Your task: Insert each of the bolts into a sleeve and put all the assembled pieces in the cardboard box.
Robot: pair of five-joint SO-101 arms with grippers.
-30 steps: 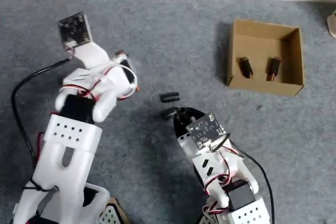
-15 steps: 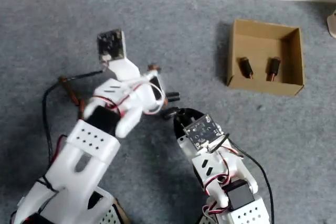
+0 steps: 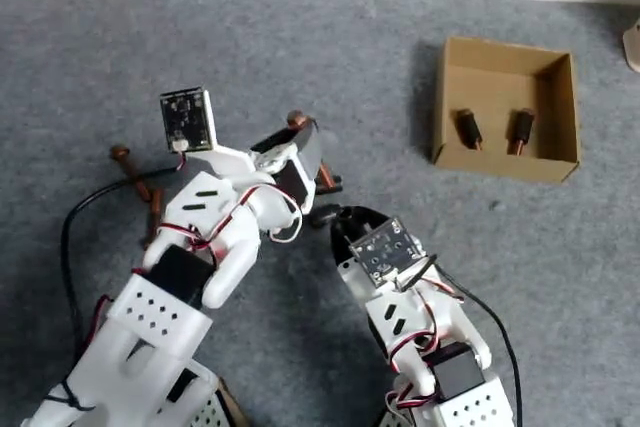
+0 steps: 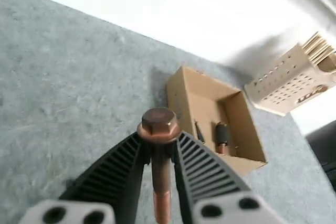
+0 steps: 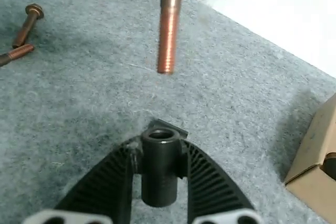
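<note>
- The grey carpeted table (image 3: 520,277) carries both arms; their bases are cut off at the near edge of the high view.
- The left arm (image 3: 190,257) reaches toward the table's middle and hides part of the carpet beneath it.
- The cardboard box (image 3: 497,164) sits open, well apart from the grippers, with two assembled pieces (image 3: 468,128) (image 3: 520,130) lying side by side inside. In the left wrist view its near wall hides part of them.
- The left gripper (image 4: 159,140) pinches a copper bolt (image 4: 159,129) just under its hex head; the shank hangs down, its tip cut off in that view.
- The right gripper (image 5: 159,156) has its fingers clamped on a black sleeve (image 5: 159,166), bore facing up, with the bolt's threaded end near above it, not touching.
- A second sleeve (image 3: 330,185) lies on the carpet, mostly hidden behind the left gripper.
- Two loose bolts (image 3: 130,169) (image 3: 155,212) lie beside the left arm, one partly covered by it.
</note>
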